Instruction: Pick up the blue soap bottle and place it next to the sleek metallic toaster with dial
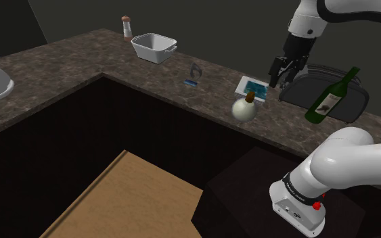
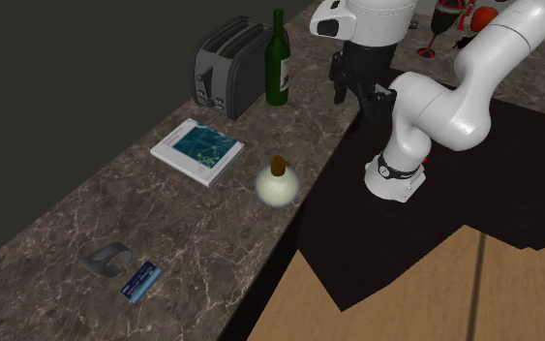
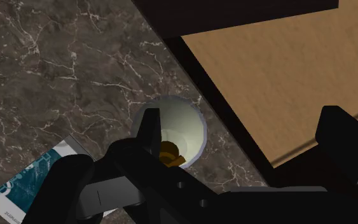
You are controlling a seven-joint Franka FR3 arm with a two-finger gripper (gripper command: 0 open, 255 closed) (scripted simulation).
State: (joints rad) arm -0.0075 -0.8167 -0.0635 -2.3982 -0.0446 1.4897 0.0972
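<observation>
1. The soap bottle (image 1: pixel 244 109) is standing upright near the front edge of the table (image 1: pixel 67 62), at the middle of the shoulder view. It is showing a round, pale body and a brown cap rather than blue.
2. The tool (image 1: pixel 279 81) is hovering over the table, up and to the right of the soap bottle in the shoulder view. In the wrist view the tool (image 3: pixel 244 114) is showing its two fingers standing apart and clasping nothing. The soap bottle (image 3: pixel 171 137) is sitting below, by one finger (image 3: pixel 149 130).
3. The toaster (image 1: pixel 327 86) is sitting dark at the shoulder view's right, well apart from the soap bottle.
4. A green wine bottle (image 2: pixel 277 58) is standing just beside the toaster (image 2: pixel 224 66), on its table-edge side.
5. A book (image 2: pixel 198 150) is lying flat between the soap bottle (image 2: pixel 277 182) and the toaster.
6. Toward the shoulder view's upper left, a white pan (image 1: pixel 153 47) and a shaker (image 1: pixel 126 28) are standing close together. A blue card (image 2: pixel 141 280) and a grey holder (image 2: pixel 108 258) are lying at the second exterior view's lower left.
7. By count, one of each thing is showing: soap bottle, toaster, wine bottle, book, pan, shaker, card, holder.
</observation>
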